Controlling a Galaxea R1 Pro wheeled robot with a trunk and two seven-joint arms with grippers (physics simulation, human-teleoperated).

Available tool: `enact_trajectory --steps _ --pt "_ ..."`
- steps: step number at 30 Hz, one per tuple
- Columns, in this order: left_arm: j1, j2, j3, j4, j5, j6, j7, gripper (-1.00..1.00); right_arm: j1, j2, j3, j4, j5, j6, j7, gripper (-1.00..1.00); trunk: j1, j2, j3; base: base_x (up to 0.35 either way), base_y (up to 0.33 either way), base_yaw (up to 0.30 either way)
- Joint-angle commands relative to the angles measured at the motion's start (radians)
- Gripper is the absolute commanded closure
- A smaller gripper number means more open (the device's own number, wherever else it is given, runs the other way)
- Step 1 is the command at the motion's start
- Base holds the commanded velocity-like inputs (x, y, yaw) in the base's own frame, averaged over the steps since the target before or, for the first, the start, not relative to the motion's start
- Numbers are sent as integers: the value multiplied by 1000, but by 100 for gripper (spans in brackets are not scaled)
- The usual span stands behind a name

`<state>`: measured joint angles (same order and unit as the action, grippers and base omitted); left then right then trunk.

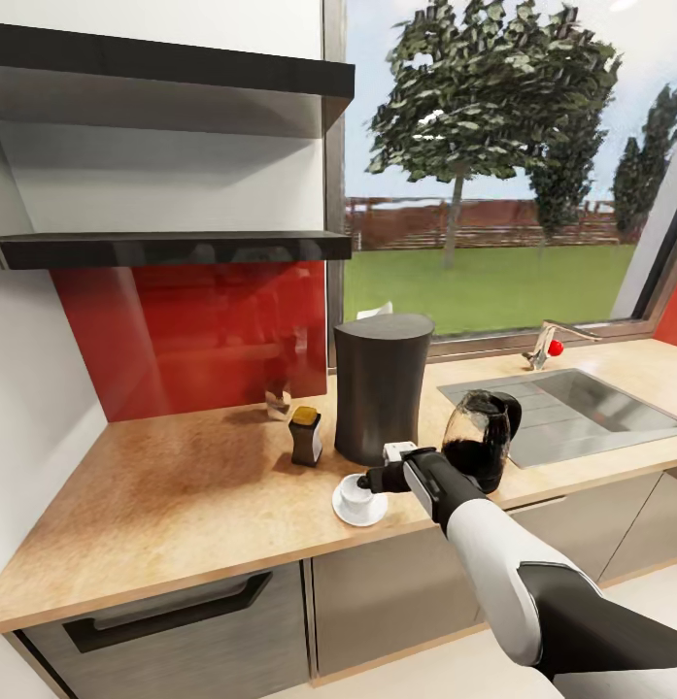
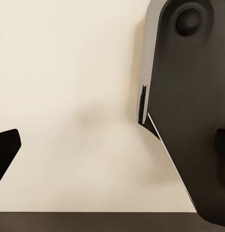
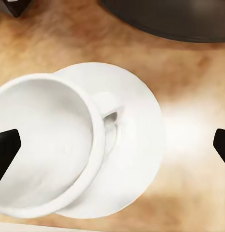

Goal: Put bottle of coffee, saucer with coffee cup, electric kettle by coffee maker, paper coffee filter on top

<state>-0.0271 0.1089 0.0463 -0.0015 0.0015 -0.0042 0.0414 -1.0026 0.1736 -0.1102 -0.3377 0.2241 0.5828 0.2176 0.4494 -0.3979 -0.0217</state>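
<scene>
Wooden countertop (image 1: 183, 485) runs under a window. On it the cup (image 3: 44, 145) sits on the saucer (image 3: 136, 159), just beside the dark coffee maker (image 1: 382, 386), with the coffee bottle (image 1: 305, 436) on its other side. My right claw (image 1: 377, 478) hangs over the cup, fingers spread. The kettle (image 1: 482, 437) stands near the sink (image 1: 581, 408).

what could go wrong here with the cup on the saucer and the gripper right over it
The coffee cup sits on the saucer, so a nudge from the right gripper pulling away might tip it off. The saucer also lies close to the countertop front edge, so a push outward could send both over.
</scene>
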Motion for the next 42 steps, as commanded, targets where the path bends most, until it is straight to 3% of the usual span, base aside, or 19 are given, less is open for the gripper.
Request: enact_trajectory --steps 1,4,7,15,25,36,38,42 --pt "-1 0 4 0 0 0 2 -100 -1 1 -8 -3 11 5 7 -100 1 -2 -2 0 0 0" --pt "0 0 4 0 0 0 1 -100 -1 1 -8 -12 11 5 8 -100 1 -2 -2 0 0 0" --pt "0 1 4 0 0 0 1 -100 -1 1 -8 -89 9 5 9 -100 1 -2 -2 0 0 0" --pt "0 0 4 0 0 0 2 -100 -1 1 -6 -181 8 7 18 -100 1 -2 -2 -136 0 0" --pt "-1 0 8 0 0 0 2 -100 -1 1 -4 -187 8 8 19 -100 1 -2 -2 -325 74 0" --pt "-2 1 7 -2 0 0 1 -100 -1 1 -3 -145 9 8 228 -100 1 -2 8 -237 112 -169" --pt "-2 1 7 -2 0 0 1 -100 -1 1 -3 -136 11 9 335 -100 1 -2 10 -39 7 -206" --pt "-2 1 6 -2 0 0 1 -100 -1 1 -2 -76 13 12 435 -100 1 -2 14 -8 1 -206"
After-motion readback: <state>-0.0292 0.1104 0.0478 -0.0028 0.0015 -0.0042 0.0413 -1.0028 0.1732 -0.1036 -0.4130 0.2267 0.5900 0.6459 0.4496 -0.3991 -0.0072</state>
